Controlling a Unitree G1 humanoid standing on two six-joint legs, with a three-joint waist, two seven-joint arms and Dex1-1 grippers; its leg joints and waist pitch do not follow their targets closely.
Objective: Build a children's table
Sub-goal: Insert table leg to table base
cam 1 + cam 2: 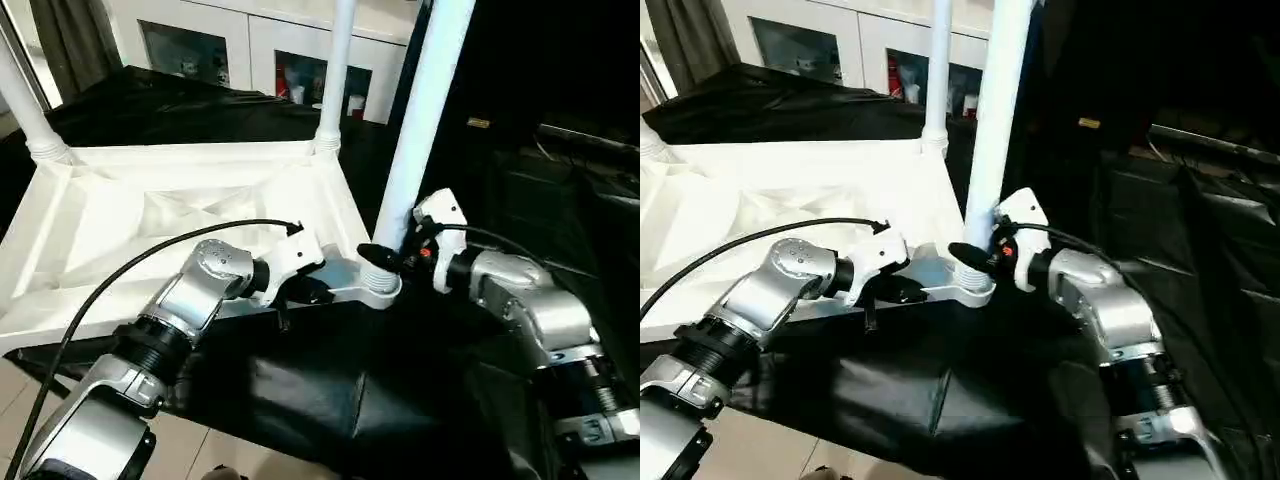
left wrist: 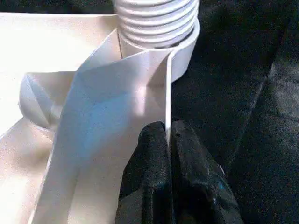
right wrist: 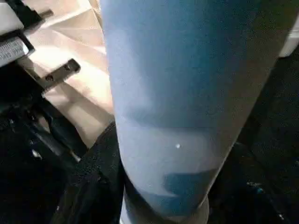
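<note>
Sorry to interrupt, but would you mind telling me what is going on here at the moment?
The robot is putting together a children's table. The white tabletop lies upside down on a black-covered surface, with legs already standing in its sockets. The left gripper is shut on the tabletop's thin edge wall, steadying it. The right gripper is closed around the base of the near leg, which stands upright in the near corner socket with its thread partly exposed.

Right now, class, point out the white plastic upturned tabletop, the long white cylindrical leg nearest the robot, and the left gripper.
Tabletop point(image 1: 150, 215), left eye view: ribbed underside.
Nearest leg point(image 1: 425, 110), left eye view: mid-shaft.
Left gripper point(image 2: 168, 140), left wrist view: fingertips pinching the tabletop's rim.
</note>
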